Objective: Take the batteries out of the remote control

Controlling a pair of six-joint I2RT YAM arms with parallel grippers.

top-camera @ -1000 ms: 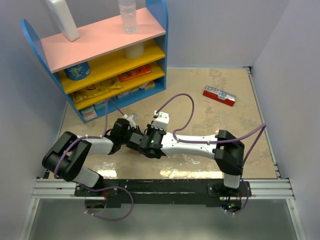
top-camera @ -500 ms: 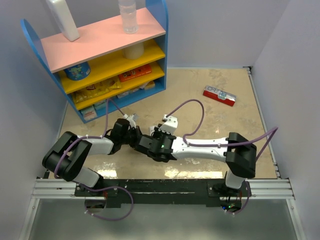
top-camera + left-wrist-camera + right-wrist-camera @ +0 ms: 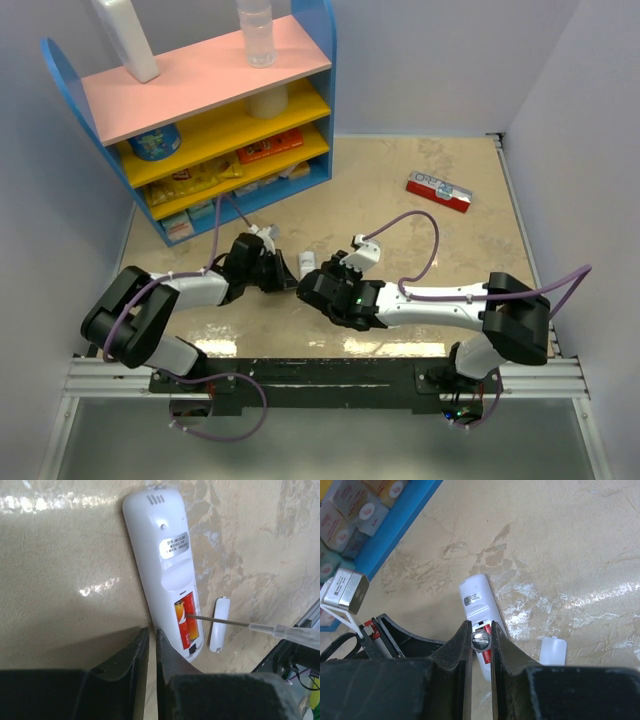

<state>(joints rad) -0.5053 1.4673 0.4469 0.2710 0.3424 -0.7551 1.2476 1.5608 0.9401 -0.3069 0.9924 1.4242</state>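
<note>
Beige marbled tabletop carries a blue shelf unit at the far left. Near its foot, the left gripper has its fingers pressed almost together on nothing, just beside the white remote control. It lies back up, bay open, two red-orange batteries inside. A screwdriver crosses the loose cover, tip in the bay; the right gripper clamps its handle. A red-and-white box lies far right

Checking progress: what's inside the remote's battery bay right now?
Two red-orange batteries fill the remote control's bay, a thin tool tip touching them. Anything beneath them is hidden.
</note>
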